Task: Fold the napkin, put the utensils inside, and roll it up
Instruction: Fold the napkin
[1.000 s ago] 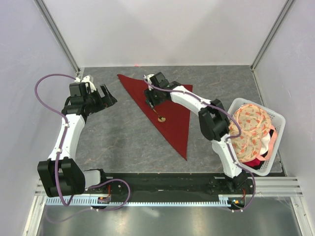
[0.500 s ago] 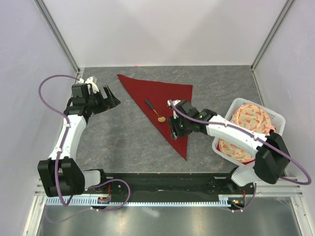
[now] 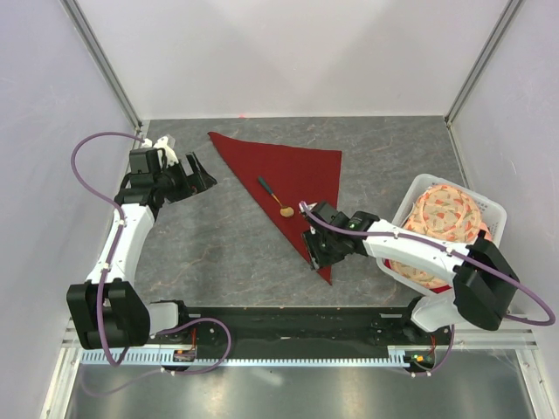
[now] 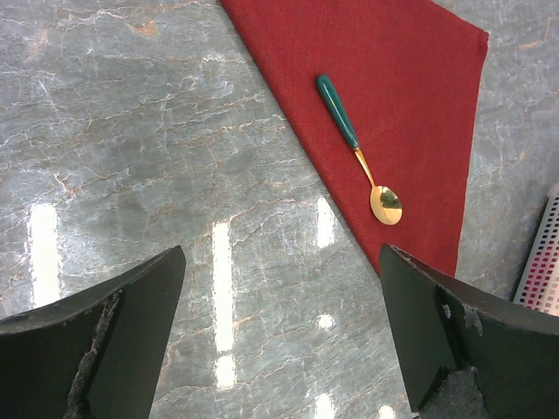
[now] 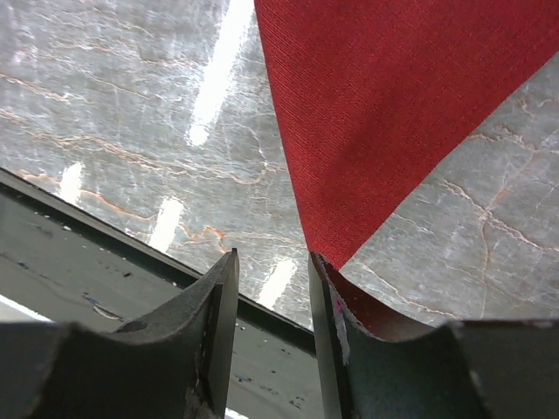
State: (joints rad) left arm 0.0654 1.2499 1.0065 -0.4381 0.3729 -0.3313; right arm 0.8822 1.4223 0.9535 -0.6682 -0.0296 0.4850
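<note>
Right gripper moves from spoon to napkin tip.
Jaws narrowing, nothing gripped; left gripper spread wide; rolling likely next.

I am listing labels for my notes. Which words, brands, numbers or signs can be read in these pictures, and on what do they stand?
None can be read: no text shows on the napkin, the spoon, the basket or the tabletop.
</note>
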